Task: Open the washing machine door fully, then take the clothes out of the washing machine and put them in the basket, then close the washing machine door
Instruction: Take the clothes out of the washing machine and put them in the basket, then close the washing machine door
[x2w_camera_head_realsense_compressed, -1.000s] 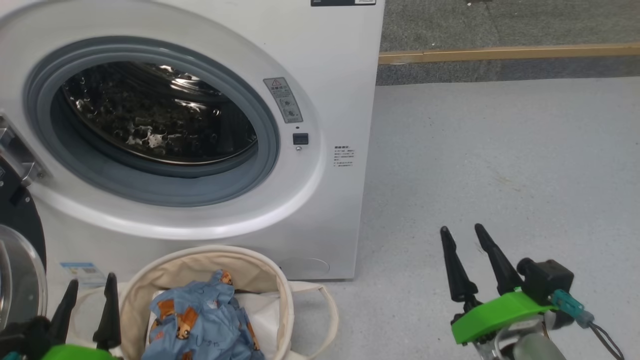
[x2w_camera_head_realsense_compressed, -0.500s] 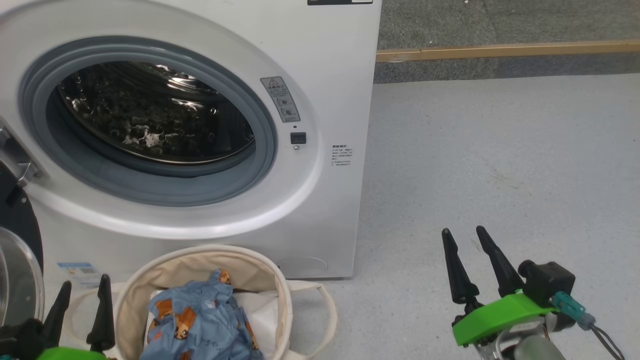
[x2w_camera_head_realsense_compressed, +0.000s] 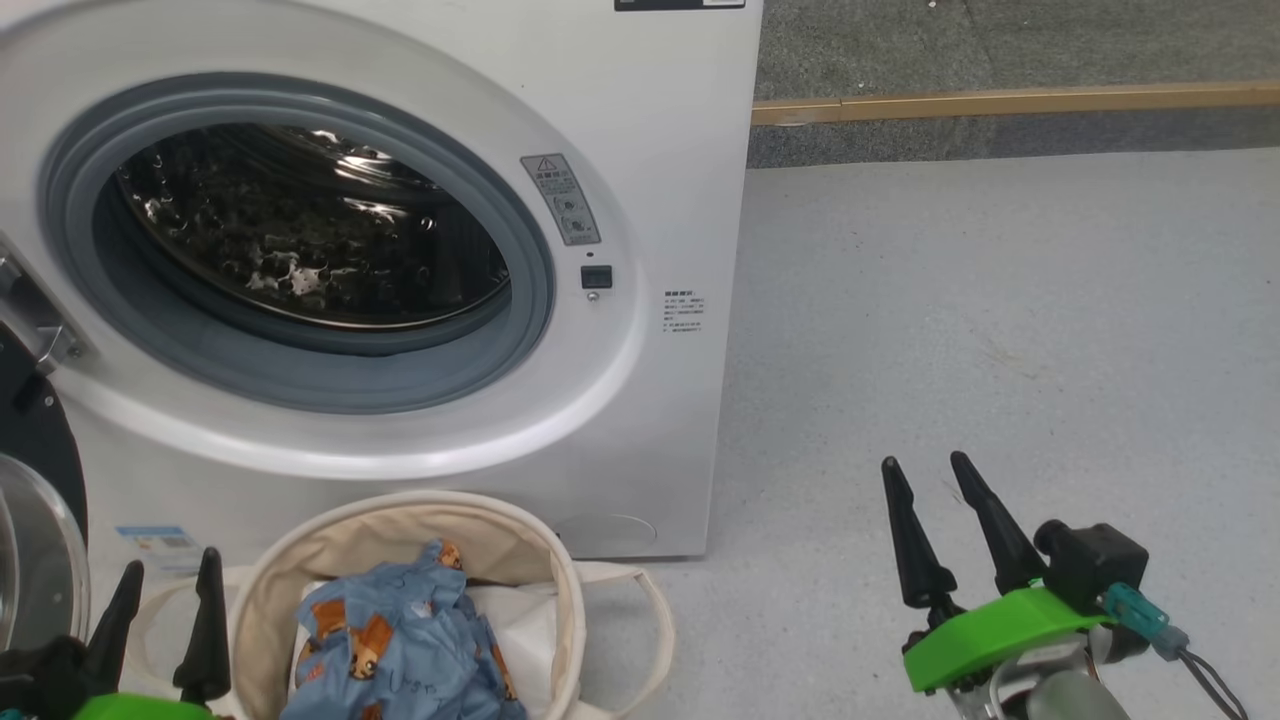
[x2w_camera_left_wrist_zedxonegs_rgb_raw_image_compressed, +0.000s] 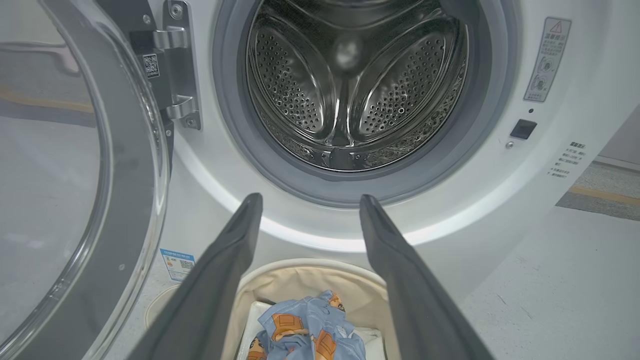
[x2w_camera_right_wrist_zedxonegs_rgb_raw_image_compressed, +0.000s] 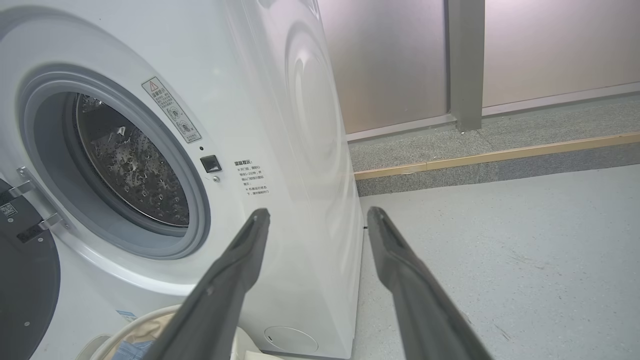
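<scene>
Hovering low, fingers toward the washing machine (x2w_camera_head_realsense_compressed: 660, 150), left gripper (x2w_camera_head_realsense_compressed: 172, 560) beside the basket (x2w_camera_head_realsense_compressed: 340, 545) and right gripper (x2w_camera_head_realsense_compressed: 924, 460) over floor (x2w_camera_head_realsense_compressed: 1000, 300) both gape empty; clothes (x2w_camera_head_realsense_compressed: 400, 640) lie in the basket, washing machine door (x2w_camera_left_wrist_zedxonegs_rgb_raw_image_compressed: 130, 210) swung open.

Bright even light; drum (x2w_camera_head_realsense_compressed: 300, 230) glare; sharp.

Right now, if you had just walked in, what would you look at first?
The washing machine stands with its big round mouth wide open, the shiny steel drum bare inside. Its door is swung out to the left. On the floor in front, the basket holds the blue clothes with orange cartoon figures.
</scene>
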